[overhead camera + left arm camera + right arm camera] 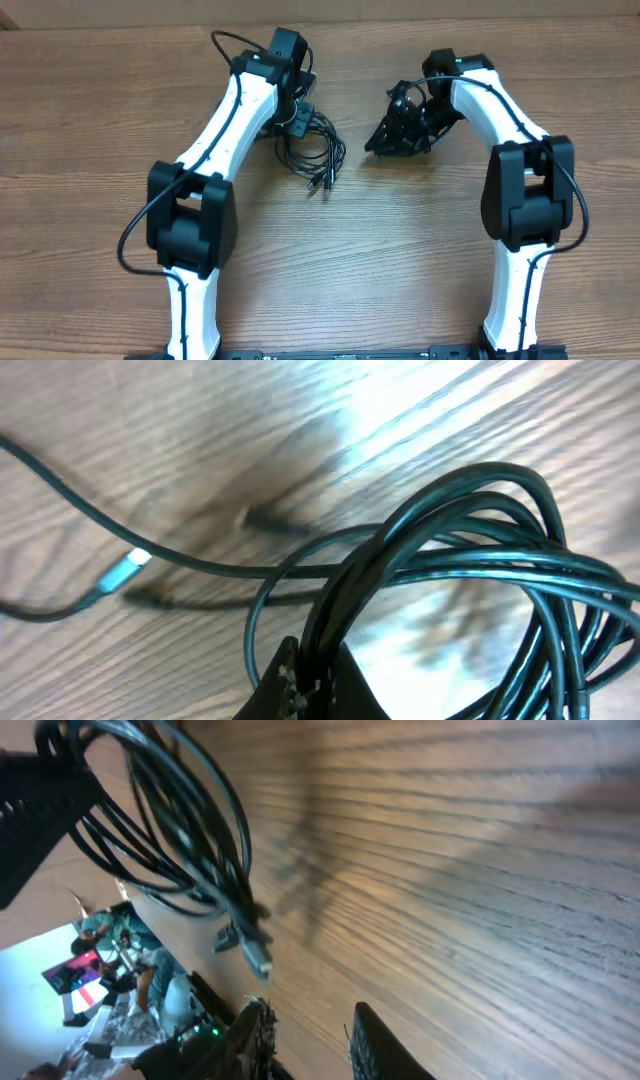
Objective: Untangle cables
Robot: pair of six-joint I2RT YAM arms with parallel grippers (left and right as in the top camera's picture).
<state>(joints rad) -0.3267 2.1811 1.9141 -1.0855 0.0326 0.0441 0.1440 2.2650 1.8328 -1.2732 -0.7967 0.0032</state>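
Closest in, on the left wrist view, my left gripper (312, 685) is clamped on the cables (470, 560); several black cords run together into the closed jaws and fan out beyond them in stacked loops; one strand trails away above the wood to a silver plug (127, 570) dangling in the air. My right gripper (310, 1040) holds nothing; its fingers stand narrowly apart above bare boards, and the bundle hangs beyond them with a small plug end (256, 956) dangling at the bottom.

I judge the job barely begun; the cords are gathered as one bunch at the far middle of the wooden table (400, 260), just beside the left arm's wrist, with the plug ends pointing back toward me; no single cord is separated out yet. What remains is nearly everything: pick a free end with the right hand, draw it clear, repeat.

Nothing else lies on the table; the obstacle I see is the loops themselves, overlapping where I grip, so I cannot tell which strand crosses which.
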